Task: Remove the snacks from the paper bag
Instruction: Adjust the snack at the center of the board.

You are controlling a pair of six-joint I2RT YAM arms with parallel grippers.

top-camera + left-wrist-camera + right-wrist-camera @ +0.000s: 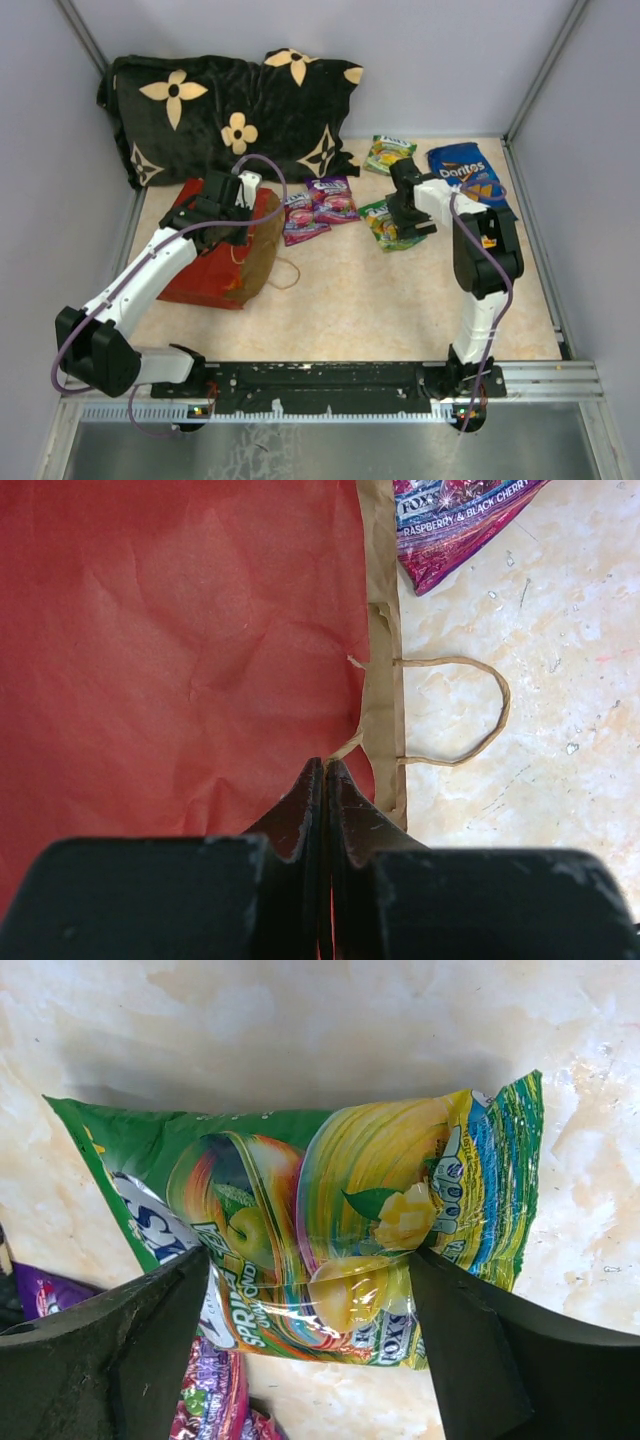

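– Pale walls box in a beige marbled worktop (380, 300), with a black flowered pillow (230, 110) along the back. Where is the paper bag?

– On its side at the left, under the left arm. The paper bag (205, 280) has its brown mouth turned toward the middle. The left fingers (300, 810) are pressed tight together over the red paper just beside the rim. Whether a fold is pinched between them I cannot tell.

– And the snacks?

– Six lie out on the worktop, one a yellow packet mostly hidden by the right arm. A blue chip bag (465, 170) is far right, and two purple pouches (333, 198) sit just beside the bag's mouth. One green pouch (388, 153) is near the pillow. A second green pouch (330, 1210) lies flat between the right fingers (130, 1340), which stand wide on either side of it.

– What does this step want?

– That second pouch looks set down, so I would lift the right arm straight up so nothing drags it. Then I would head for the bag's mouth while the left pins the bag. Mind the cord handle (470, 710) lying loose by the rim.

– Anything hidden?

– The bag's inside shows in no view, so I cannot tell what is left in it. The left arm covers part of the bag from above, and only a bit of the yellow packet shows.
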